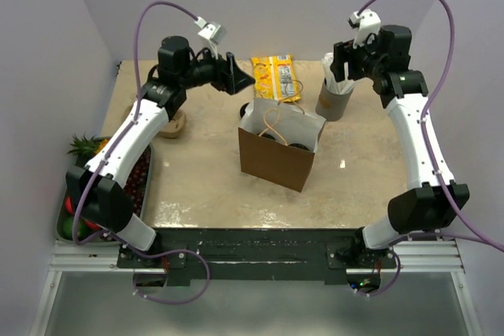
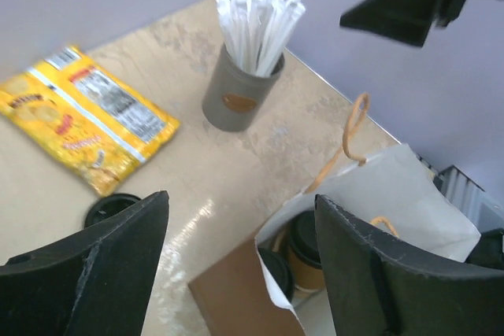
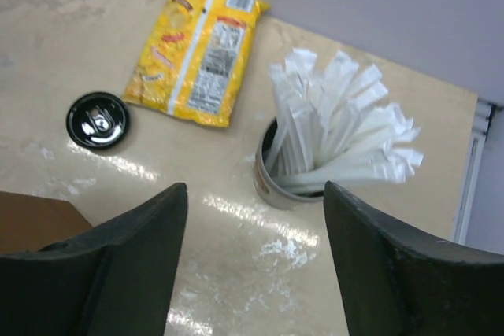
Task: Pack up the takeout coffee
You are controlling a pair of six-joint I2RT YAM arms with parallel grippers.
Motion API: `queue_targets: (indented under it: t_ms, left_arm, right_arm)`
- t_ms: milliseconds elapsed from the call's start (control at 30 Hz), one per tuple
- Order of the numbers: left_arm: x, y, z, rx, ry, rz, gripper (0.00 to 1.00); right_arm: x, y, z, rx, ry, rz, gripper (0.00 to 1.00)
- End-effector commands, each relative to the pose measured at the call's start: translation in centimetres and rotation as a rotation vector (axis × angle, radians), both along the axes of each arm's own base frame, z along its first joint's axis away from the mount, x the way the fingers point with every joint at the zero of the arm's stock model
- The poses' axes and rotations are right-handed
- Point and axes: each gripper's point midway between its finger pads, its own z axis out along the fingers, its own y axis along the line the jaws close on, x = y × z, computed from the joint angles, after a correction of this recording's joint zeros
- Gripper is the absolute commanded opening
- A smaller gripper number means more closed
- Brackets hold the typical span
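Observation:
A brown paper bag point(image 1: 277, 159) with cord handles stands open at the table's middle. Two kraft-brown cups stand side by side inside it, each with a black lid on: one point(image 2: 305, 235) farther in, one point(image 2: 277, 269) at the bag's near wall. Their lids also show in the top view point(image 1: 299, 145). My left gripper point(image 2: 240, 198) is open and empty, raised behind and to the left of the bag point(image 2: 236, 297); it also shows in the top view point(image 1: 239, 75). My right gripper point(image 3: 253, 186) is open and empty above the table beside the straw cup; it also shows in the top view point(image 1: 339, 64).
A grey cup of white straws point(image 1: 335, 98) stands at the back right. A yellow snack packet point(image 1: 276, 76) lies at the back. A loose black lid point(image 3: 98, 120) lies on the table behind the bag. A tray of fruit point(image 1: 142, 182) sits at the left edge.

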Motion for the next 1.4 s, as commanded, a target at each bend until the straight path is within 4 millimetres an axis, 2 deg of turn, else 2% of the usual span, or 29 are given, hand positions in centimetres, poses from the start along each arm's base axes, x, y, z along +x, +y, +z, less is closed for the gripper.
queue_targets:
  t_ms: [0, 33, 67, 100, 233, 400, 467, 733, 967, 1167, 1233, 1367]
  left_arm:
    - [1.1, 3.8, 5.3, 0.009, -0.182, 0.077, 0.79]
    - [1.2, 4.4, 5.3, 0.007, -0.176, 0.089, 0.79]
    - [1.5, 5.1, 5.0, 0.006, -0.165, 0.103, 0.79]
    - [2.0, 6.5, 5.1, 0.005, -0.164, 0.136, 0.79]
    - [2.8, 8.8, 4.6, 0.012, -0.157, 0.184, 0.79]
    - [3.1, 9.8, 3.8, 0.046, -0.151, 0.200, 0.78]
    - [3.1, 9.9, 3.6, 0.062, -0.153, 0.198, 0.78]
    - [3.1, 10.8, 3.0, 0.101, -0.149, 0.224, 0.79]
    - [2.9, 11.2, 2.6, 0.111, -0.145, 0.238, 0.79]
    - [2.8, 11.1, 2.4, 0.105, -0.136, 0.231, 0.79]
    - [2.8, 11.0, 2.3, 0.099, -0.129, 0.228, 0.79]
    - [2.8, 10.7, 2.1, 0.086, -0.118, 0.219, 0.79]
  right_arm:
    - [1.5, -3.2, -2.1, 0.019, 0.018, -0.060, 0.69]
    - [1.8, -3.2, -2.6, 0.019, 0.026, -0.056, 0.68]
    - [2.4, -4.6, -3.6, 0.019, 0.044, -0.083, 0.66]
    - [2.8, -4.9, -3.7, 0.021, 0.035, -0.085, 0.65]
    - [4.7, -5.2, -4.4, 0.030, 0.005, -0.086, 0.61]
    - [7.6, -5.0, -5.4, 0.048, -0.029, -0.074, 0.54]
    - [8.5, -4.7, -5.5, 0.050, -0.041, -0.058, 0.48]
    - [11.6, -5.0, -7.4, 0.069, -0.029, -0.079, 0.46]
    - [12.5, -5.0, -7.3, 0.071, -0.043, -0.080, 0.40]
    - [12.2, -4.7, -6.6, 0.079, -0.062, -0.067, 0.21]
    - [12.0, -4.8, -6.1, 0.079, -0.069, -0.070, 0.11]
    - [11.1, -4.7, -4.1, 0.079, -0.102, -0.067, 0.08]
